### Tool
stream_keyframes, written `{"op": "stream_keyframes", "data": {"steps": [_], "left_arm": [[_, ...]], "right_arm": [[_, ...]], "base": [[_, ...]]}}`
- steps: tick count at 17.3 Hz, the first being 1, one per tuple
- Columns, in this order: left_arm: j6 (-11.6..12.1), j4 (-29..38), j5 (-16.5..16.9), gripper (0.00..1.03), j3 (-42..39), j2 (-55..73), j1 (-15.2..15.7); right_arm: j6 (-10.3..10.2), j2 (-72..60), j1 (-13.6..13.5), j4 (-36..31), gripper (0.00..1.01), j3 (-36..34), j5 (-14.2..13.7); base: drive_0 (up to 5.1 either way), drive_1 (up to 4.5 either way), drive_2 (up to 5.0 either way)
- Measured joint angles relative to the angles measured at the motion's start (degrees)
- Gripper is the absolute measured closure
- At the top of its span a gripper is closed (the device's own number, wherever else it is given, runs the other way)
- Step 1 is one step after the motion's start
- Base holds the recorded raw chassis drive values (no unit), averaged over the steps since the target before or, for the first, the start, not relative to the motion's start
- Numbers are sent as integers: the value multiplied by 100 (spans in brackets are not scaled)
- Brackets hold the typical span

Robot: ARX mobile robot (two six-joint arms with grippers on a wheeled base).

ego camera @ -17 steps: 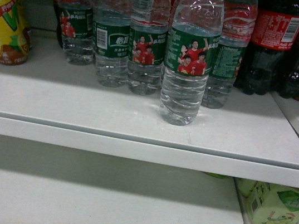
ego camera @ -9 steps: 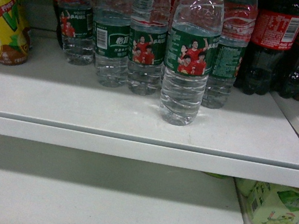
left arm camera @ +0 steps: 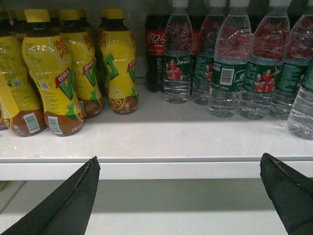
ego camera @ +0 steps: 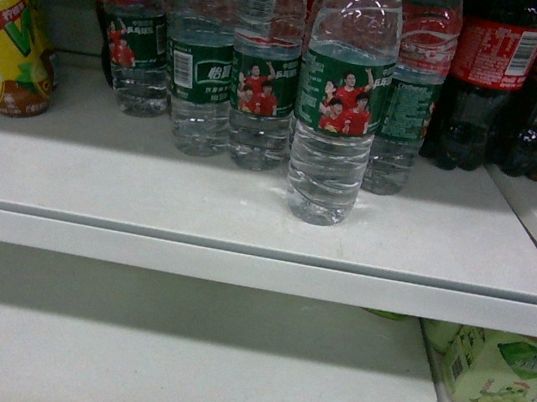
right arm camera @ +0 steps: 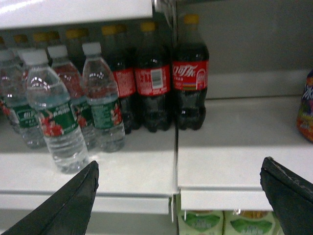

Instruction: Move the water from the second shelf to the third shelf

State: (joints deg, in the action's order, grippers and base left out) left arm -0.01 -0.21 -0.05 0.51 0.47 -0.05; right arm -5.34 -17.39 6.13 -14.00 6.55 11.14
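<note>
Head view is showing nothing changed since a second ago: the water (ego camera: 341, 101) is standing untouched on the shelf (ego camera: 150, 183); both jaws are apparently held spread, so grasping is not yet begun.

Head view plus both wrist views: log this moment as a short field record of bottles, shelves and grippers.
front water bottle: upright, alone ahead of the row, nearest the shelf edge
water row: upright behind it
cola bottles: right of the water
yellow juice bottles: left of the water
upper shelf: holds all of these
lower shelf: bare in front, green-labelled bottles at right
left gripper: open, holding nothing, short of the shelf
right gripper: open, holding nothing, short of the shelf
</note>
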Motion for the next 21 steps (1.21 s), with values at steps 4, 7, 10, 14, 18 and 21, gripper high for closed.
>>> {"op": "stream_keyframes", "data": {"steps": [4,7,10,14,18,21], "left_arm": [[0,-2,2,5,0,0,0],[2,0,2,5,0,0,0],[2,0,2,5,0,0,0],[0,0,2,5,0,0,0],[0,0,2,5,0,0,0],[2,0,2,5,0,0,0]], "right_arm": [[2,-1537,-63,-1080,3,807,179],[31,-2074,-181,-1436,3,1198,131],[74,-2872,-728,-1816,3,1766,-129],[372,-4004,-1998,-2503,3,1290,-354],[520,-5558,-2708,-3344,3,1377,-793],[470,-5978,-3060,-3547,3,1735,-955]], "base": [[0,0,0],[0,0,0],[0,0,0],[0,0,0],[0,0,0],[0,0,0]]}}
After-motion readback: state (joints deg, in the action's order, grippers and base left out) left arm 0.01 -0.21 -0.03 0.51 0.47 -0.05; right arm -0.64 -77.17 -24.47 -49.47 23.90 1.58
